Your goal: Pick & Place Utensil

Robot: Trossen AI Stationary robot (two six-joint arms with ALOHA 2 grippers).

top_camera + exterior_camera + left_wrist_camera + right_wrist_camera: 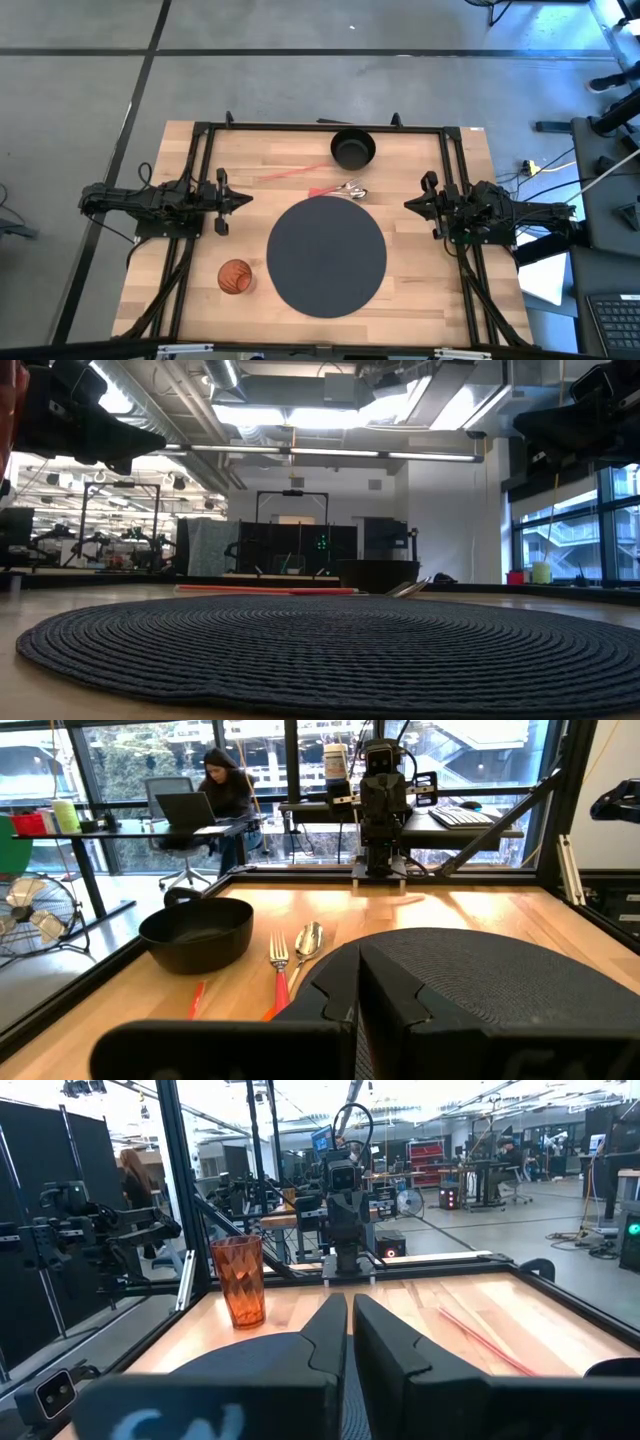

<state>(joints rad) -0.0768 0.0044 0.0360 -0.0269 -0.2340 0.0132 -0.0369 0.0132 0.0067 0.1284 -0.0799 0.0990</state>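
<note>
Wooden table [420, 290]: mat [326, 256], pan [352, 149], cup [235, 276], seemingly fork [333, 189].

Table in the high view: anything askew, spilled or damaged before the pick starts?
Nothing stands out. The fork and spoon lie side by side just off the round mat, near the black bowl. The orange cup stands upright. Both grippers, left and right, wait shut at the table's sides.
</note>
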